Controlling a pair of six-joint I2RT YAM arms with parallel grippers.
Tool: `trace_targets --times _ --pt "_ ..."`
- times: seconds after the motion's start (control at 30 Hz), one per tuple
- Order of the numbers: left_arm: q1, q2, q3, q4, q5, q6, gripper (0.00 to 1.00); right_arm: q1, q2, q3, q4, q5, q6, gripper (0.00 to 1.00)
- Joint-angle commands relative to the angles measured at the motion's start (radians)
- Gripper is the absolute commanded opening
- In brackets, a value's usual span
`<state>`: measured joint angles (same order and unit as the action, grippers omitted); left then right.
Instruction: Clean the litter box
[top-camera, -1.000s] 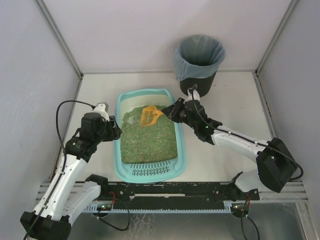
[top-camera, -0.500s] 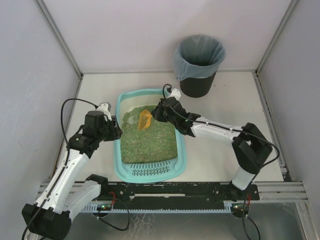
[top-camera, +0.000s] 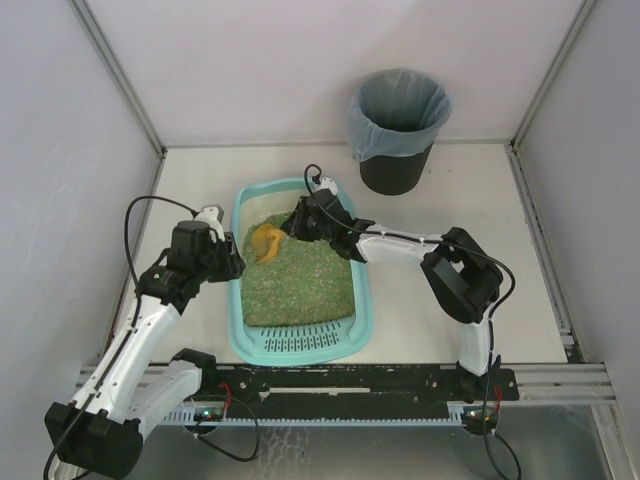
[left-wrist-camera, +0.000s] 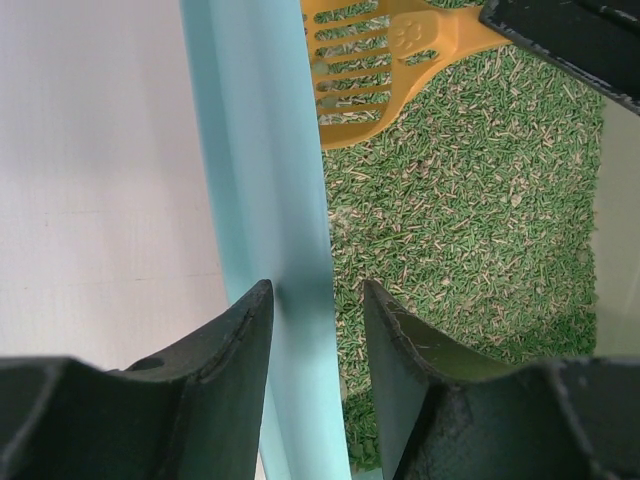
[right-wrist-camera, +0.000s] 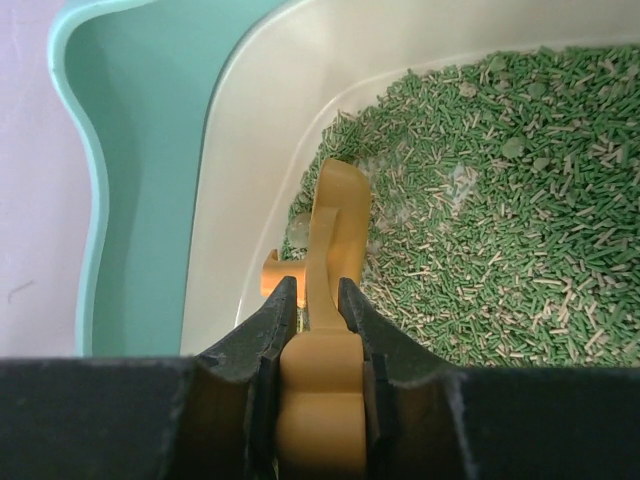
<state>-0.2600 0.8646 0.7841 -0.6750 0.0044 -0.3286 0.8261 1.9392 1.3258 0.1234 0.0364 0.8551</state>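
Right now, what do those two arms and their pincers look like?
Both arms have white tube-like links with chunky black joints: the left arm, the right arm. A thin black cable loops along each. The left gripper and right gripper each have two matte black, wedge-shaped fingers.

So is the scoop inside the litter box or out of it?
Inside. The orange scoop, clamped in the right gripper, has its tip on the green litter near the litter box wall.
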Motion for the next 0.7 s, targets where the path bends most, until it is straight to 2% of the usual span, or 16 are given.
trace_targets --times 0.0,0.13,0.4,0.67 --pt "-0.005 0.0 -0.009 0.015 0.014 0.019 0.46 0.003 0.043 0.024 0.012 -0.135 0.062 0.0" --pt "-0.007 -0.002 -0.008 0.017 0.013 0.019 0.45 0.003 0.045 0.005 0.044 -0.212 0.093 0.0" --pt "-0.006 -0.005 -0.008 0.015 0.013 0.019 0.45 -0.02 -0.011 -0.117 0.302 -0.345 0.189 0.0" --pt "-0.006 -0.003 -0.008 0.015 0.015 0.019 0.45 -0.022 -0.09 -0.185 0.357 -0.342 0.194 0.0"
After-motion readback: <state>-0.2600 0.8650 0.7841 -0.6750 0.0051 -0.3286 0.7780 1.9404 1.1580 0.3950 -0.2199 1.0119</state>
